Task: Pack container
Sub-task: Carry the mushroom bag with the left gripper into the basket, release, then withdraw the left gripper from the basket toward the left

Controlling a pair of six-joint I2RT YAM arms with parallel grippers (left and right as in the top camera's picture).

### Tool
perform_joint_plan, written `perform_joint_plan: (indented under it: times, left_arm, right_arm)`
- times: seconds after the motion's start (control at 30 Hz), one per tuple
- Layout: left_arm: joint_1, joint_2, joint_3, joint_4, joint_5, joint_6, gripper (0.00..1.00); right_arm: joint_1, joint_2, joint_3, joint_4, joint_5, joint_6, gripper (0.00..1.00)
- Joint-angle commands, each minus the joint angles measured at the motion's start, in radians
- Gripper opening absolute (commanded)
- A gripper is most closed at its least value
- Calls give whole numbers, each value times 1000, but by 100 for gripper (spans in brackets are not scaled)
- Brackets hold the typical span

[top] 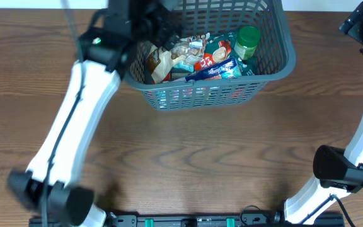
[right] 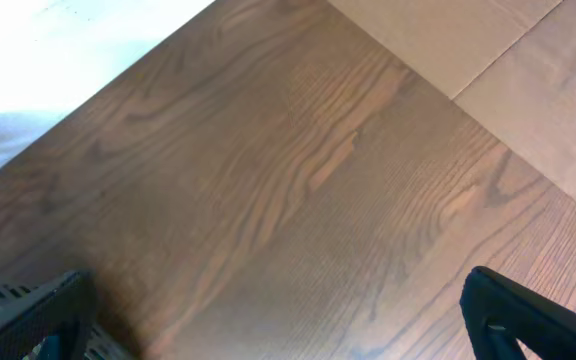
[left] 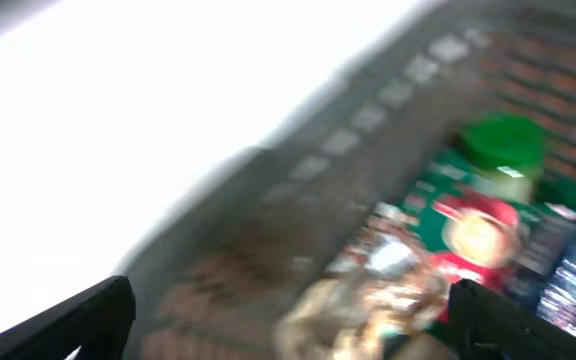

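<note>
Two sets of jaws stand wide apart and empty. The left gripper (left: 288, 300) hangs above the container (top: 276, 70), over its packets (top: 200, 58) and green-lidded jar (top: 247, 39). The right gripper (right: 278, 315) is well off to the container's right, over the table (right: 298, 170). This looks like a drop-off; the next move calls for lifting clear of the container. No label is readable.

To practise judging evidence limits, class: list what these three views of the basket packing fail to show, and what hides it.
Container: overhead, far rim cut off by the top edge; left arm covers its rear left corner.
Snack packets: left wrist view, motion blur makes print unreadable.
Right gripper: overhead, cut by the right edge; wrist view shows only fingertips over table.
</note>
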Motion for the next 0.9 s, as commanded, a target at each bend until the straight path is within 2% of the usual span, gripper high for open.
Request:
perform_joint_plan:
  times: [0.0, 0.07, 0.13, 0.2, 0.4, 0.5, 0.6, 0.67, 0.73, 0.77, 0.83, 0.87]
  left_arm:
    - [3, -101, 10, 1, -359, -91, 99]
    - [12, -161, 10, -8, -616, -209, 99]
    - [24, -202, 10, -35, -774, -304, 99]
    - [44, -249, 10, -101, -842, -361, 99]
    - [107, -325, 10, -408, -837, -549, 99]
    - [132, -314, 10, -533, -830, -568, 98]
    - [148, -293, 10, -627, -761, -568, 99]
    - [154, -277, 10, -681, -703, -568, 84]
    - [154, -259, 10, -717, -673, -581, 61]
    - [154, -249, 10, -735, -664, -601, 54]
    - [154, -230, 10, -755, -658, -629, 52]
    - [154, -222, 10, -761, -656, -628, 62]
  right_arm:
    - [-5, -8, 4, -1, 6, 18, 99]
    - [-5, -8, 4, -1, 6, 18, 99]
    - [-5, -8, 4, -1, 6, 18, 99]
    - [-5, -8, 4, -1, 6, 18, 99]
    - [-5, -8, 4, -1, 6, 18, 99]
    - [-5, -8, 4, -1, 6, 18, 99]
    - [-5, -8, 4, -1, 6, 18, 99]
    - [-5, -8, 4, -1, 6, 18, 99]
    - [-5, -8, 4, -1, 6, 18, 99]
    - [-5, -8, 4, -1, 6, 18, 99]
    - [-5, -8, 4, -1, 6, 18, 99]
    - [-5, -8, 4, -1, 6, 18, 99]
